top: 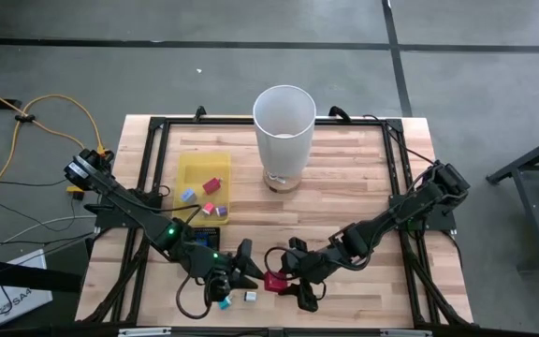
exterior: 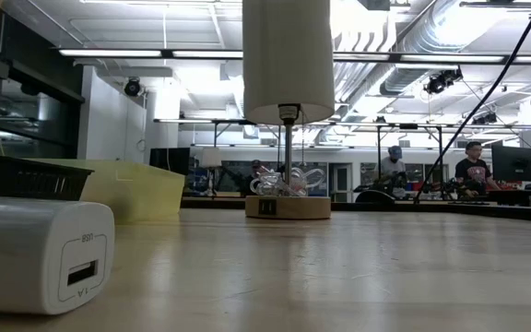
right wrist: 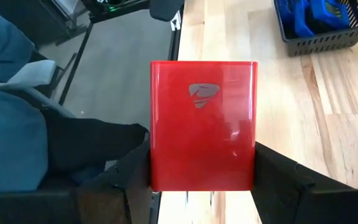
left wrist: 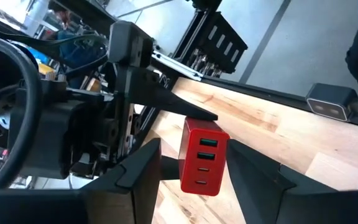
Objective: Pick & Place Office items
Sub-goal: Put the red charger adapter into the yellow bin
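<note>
Now held square: red charger (right wrist: 202, 124) clamped in right gripper (top: 286, 284), left gripper (top: 235, 271) parted beside charger, handover wanted steady.

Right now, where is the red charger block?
In the high view the red charger block sits near the table's front edge, about mid-table, held in the right pincer, with the left pincer just beside it.

A red USB charger block (right wrist: 202, 124) is held up in the right gripper above the surface's near edge; a teal piece (top: 223, 302) and white cube (top: 250, 297) lie just left.
</note>
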Robot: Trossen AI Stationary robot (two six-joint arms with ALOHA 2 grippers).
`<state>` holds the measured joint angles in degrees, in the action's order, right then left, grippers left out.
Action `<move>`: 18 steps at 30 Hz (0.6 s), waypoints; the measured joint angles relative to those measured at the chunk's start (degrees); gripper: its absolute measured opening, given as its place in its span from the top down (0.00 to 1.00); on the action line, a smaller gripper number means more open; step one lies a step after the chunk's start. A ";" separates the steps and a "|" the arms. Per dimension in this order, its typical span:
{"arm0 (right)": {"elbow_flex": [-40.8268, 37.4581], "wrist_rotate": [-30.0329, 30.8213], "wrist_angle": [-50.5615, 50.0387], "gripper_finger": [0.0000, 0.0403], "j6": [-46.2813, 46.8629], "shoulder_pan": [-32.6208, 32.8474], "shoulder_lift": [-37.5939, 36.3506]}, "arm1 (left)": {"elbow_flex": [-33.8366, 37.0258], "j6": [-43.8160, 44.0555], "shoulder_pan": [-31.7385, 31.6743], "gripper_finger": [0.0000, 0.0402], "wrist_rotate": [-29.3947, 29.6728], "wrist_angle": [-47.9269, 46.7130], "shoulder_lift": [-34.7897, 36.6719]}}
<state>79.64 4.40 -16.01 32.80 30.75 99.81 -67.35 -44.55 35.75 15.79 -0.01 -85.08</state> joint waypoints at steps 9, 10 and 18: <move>0.00 0.11 0.16 0.49 -0.04 -0.01 0.00 | 0.00 1.06 0.00 0.50 -0.83 -0.10 -0.02; 0.00 0.11 0.50 0.49 -0.06 -0.06 0.00 | 0.00 1.54 -0.02 0.50 -1.94 -0.16 -0.02; 0.00 0.11 3.00 0.49 -1.59 -0.17 0.00 | 0.00 2.19 -0.09 0.49 -2.84 -0.18 -0.04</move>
<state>79.64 4.51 -13.01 31.20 30.59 99.81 -67.35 -42.37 35.66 12.95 -0.19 -85.12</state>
